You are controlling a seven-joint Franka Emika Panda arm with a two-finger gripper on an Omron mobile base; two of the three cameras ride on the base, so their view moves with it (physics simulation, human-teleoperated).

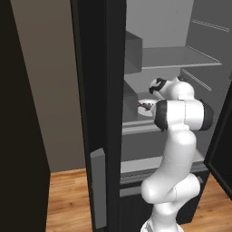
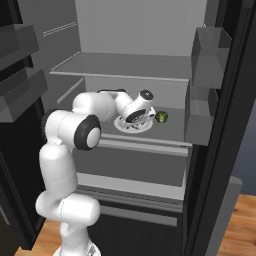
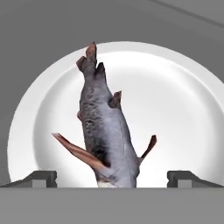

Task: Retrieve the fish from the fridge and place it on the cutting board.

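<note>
The fish [image 3: 105, 127] is grey-brown with reddish fins and lies on a white plate [image 3: 183, 109], its tail pointing away from me. My gripper [image 3: 116, 178] is open just above the plate, one fingertip [image 3: 39, 178] on each side of the fish's near end, not touching it. In the right base view the gripper [image 2: 132, 119] reaches into the open fridge [image 2: 130, 65] and hangs over the plate [image 2: 120, 125] on the middle shelf. The left base view shows the fish [image 1: 146, 105] on the plate [image 1: 141, 111]. The cutting board is out of view.
A small dark-green ball [image 2: 161, 117] rests on the same shelf just right of the plate. A grey shelf [image 1: 176, 56] runs close above the hand. Door bins [image 2: 210, 45] stand on the right, and the black door edge [image 1: 97, 113] on the left.
</note>
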